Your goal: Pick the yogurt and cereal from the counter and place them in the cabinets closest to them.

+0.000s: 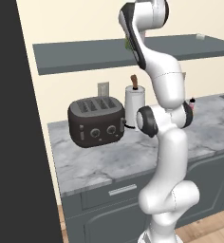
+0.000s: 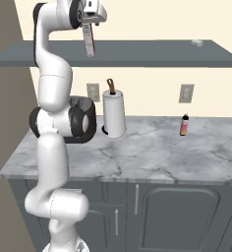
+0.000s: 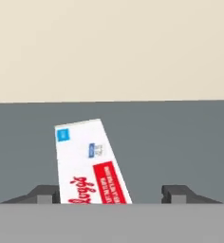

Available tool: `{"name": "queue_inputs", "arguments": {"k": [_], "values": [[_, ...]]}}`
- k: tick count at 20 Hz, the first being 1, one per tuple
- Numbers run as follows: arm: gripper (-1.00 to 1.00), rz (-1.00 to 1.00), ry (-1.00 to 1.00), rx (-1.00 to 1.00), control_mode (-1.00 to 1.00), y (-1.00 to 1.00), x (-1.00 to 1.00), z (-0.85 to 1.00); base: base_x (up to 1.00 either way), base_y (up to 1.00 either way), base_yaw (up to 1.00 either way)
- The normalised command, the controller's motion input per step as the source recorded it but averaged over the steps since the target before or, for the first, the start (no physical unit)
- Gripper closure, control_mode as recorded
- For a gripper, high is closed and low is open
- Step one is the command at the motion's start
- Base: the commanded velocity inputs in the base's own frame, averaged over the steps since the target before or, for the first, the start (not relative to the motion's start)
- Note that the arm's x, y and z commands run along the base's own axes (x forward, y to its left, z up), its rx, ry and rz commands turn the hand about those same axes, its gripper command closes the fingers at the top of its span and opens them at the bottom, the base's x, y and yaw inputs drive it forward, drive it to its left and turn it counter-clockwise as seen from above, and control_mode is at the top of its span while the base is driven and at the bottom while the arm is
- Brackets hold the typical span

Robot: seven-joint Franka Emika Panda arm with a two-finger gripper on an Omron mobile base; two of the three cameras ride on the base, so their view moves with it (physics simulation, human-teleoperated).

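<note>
With the jaws of the gripper (image 3: 109,194) spread wide and gripping nothing, the cereal (image 3: 88,161) leans tilted on the shelf between them, so back straight out without brushing the box.

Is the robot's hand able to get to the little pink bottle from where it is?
Probably yes: the bottle stands alone on open counter, but the hand is up at the shelf by the cereal.

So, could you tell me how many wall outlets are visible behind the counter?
2. One outlet sits left of the paper-towel roll; the other outlet is above the pink-red bottle. More may be hidden behind the arm.
</note>
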Motion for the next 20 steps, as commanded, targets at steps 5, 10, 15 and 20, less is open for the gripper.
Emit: {"name": "queue_inputs", "arguments": {"k": [5, 10, 15, 20], "values": [[-1.0, 0.0, 0.0, 0.0, -1.0, 0.0, 0.01, 0.05, 0.0, 0.0, 0.0], [-1.0, -0.01, 0.0, 0.0, -1.0, -0.02, -0.29, 0.24, 0.0, 0.0, 0.0], [-1.0, 0.0, 0.0, 0.0, -1.0, -0.1, -0.52, 0.31, 0.0, 0.0, 0.0], [-1.0, 0.0, 0.05, 0.0, -1.0, -0.13, -0.81, 0.03, 0.0, 0.0, 0.0]]}}
